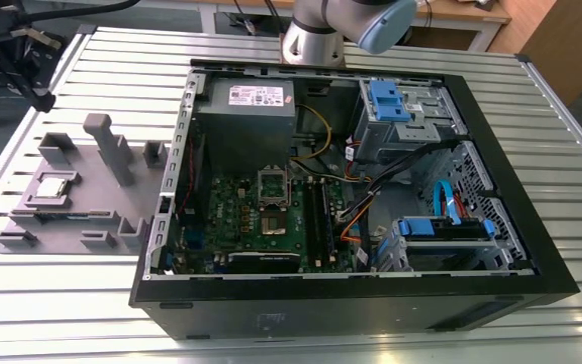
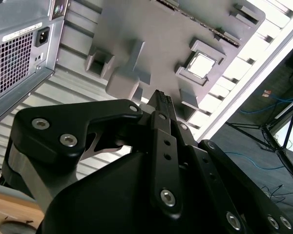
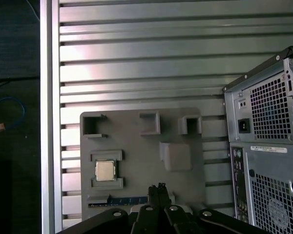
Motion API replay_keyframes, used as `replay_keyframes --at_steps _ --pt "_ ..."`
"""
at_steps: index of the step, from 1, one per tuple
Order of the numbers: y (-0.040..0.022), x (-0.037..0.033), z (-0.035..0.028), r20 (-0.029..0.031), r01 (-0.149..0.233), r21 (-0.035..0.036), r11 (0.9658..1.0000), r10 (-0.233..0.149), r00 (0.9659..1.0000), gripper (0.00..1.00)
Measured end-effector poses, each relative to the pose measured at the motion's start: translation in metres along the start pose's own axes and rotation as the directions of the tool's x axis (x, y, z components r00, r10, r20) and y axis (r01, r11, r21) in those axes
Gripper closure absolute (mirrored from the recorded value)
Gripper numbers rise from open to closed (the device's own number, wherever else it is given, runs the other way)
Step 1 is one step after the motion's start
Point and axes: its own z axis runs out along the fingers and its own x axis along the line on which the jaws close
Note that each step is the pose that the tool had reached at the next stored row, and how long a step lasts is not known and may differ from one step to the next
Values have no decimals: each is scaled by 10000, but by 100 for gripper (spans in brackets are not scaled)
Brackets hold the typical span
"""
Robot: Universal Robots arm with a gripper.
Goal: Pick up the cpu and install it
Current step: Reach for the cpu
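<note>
1. Fingers (image 3: 154, 192) of our black gripper (image 3: 157, 187) are pressed together and pinch nothing.
2. We see the small square silver-topped cpu (image 3: 105, 170) flat in a pocket of the grey plastic fixture plate (image 3: 136, 146), apart from the fingertips.
3. Fingertips hang between cpu and grey metal computer case (image 3: 263, 146).

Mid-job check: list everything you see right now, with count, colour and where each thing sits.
cpu: one, silver-grey, seated in a recess of the fixture.
fixture: one, grey, on the table, to the exterior view's left of the case.
computer case: one, black, lying open on the table.
board: one, green, inside the case.
power supply: one, grey, inside the case.
drive brackets: two, blue, inside the case at the exterior view's right.
table: one, silver, slatted, under everything.
arm: one, silver and blue-grey, beyond the case.
gripper: one, black, empty, pointed at the fixture.
</note>
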Motion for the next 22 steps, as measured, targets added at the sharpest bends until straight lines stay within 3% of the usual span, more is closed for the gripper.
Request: replay_keyframes --at_steps 9,22 --pt "-73 9 13 -1 0 -5 10000 0 10000 90" --pt "-160 13 114 0 0 -7 10000 0 10000 90"
